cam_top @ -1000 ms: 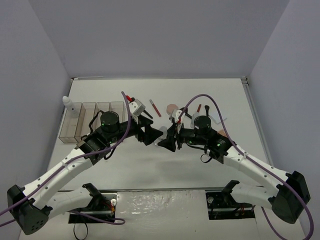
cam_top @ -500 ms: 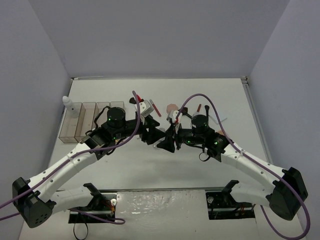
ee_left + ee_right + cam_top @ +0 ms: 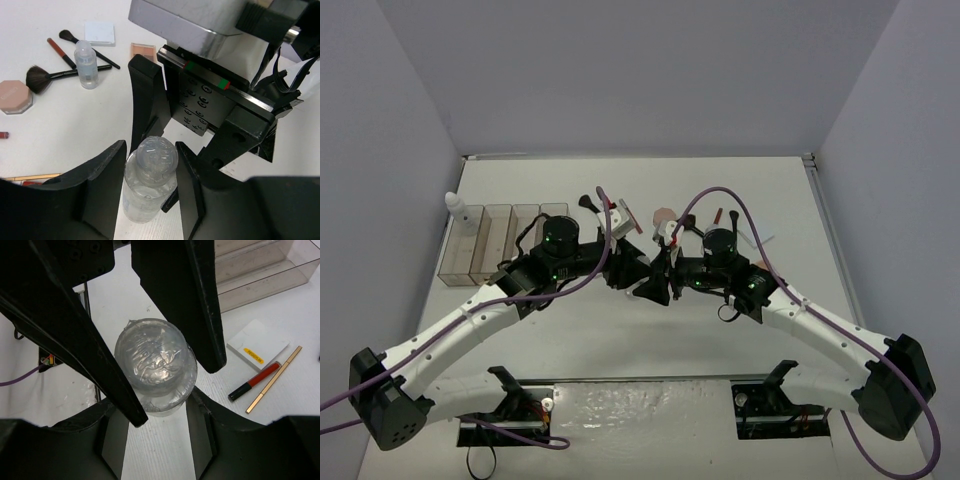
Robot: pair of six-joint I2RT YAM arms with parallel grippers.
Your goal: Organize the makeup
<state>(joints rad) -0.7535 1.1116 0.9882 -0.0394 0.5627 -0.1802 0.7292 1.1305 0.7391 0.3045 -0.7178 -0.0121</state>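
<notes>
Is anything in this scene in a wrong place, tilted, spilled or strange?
Nothing looks spilled or broken. One thing stands out: both grippers are around the same small clear bottle above the table. The right gripper holds its body, and the left gripper flanks its cap.

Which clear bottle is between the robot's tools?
The close-up bottle with the bumpy round cap, sitting between the jaws of the left tool. The other clear bottle stands alone on the table beside the brushes.
</notes>
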